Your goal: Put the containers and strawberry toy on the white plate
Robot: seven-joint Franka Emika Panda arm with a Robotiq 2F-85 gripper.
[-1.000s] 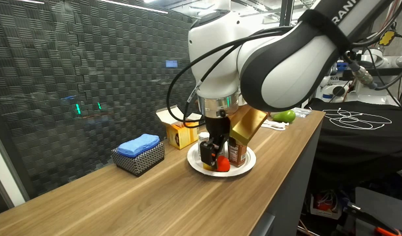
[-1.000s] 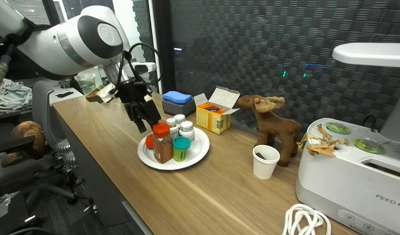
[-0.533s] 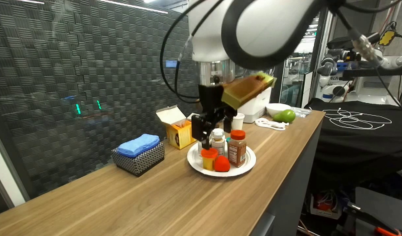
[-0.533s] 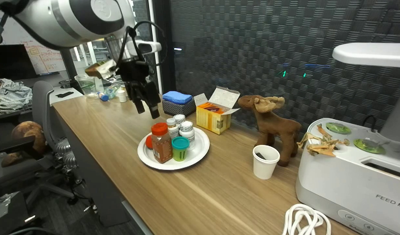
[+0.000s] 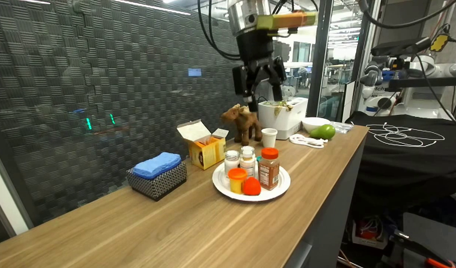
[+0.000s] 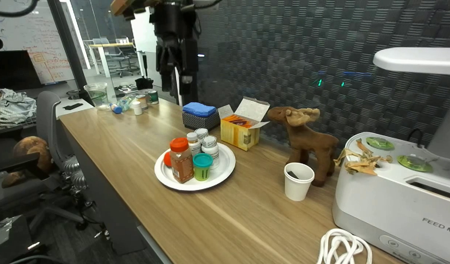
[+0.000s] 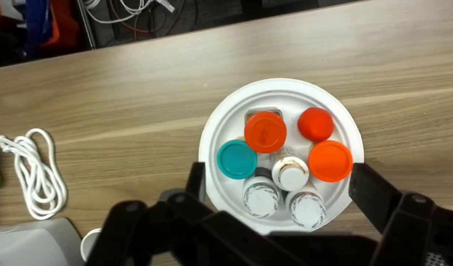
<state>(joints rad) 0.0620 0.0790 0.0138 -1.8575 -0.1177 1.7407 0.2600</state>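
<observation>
Wood-look counter (image 5: 157,230), dark textured wall (image 5: 138,67) behind it. Gripper (image 5: 265,99) is held up high, jaws spread wide, nothing clamped. Strawberry toy (image 7: 315,124), spice jar (image 7: 265,132), lidded tubs (image 7: 330,161) and white-capped bottles (image 7: 261,199) are all bunched on the white plate (image 7: 208,147), well below and framed between the jaws in the wrist view. Spice jar and bottles are stood upright, so if the job's judged done, the gripper is probably best taken straight up, clear of them.

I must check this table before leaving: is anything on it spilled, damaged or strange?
Yes. A shrivelled brown plant droops over the edge of the white machine; it looks dead. In the wrist view, the middle bottle on the white plate looks stained brown around its top. I see no spill.
</observation>
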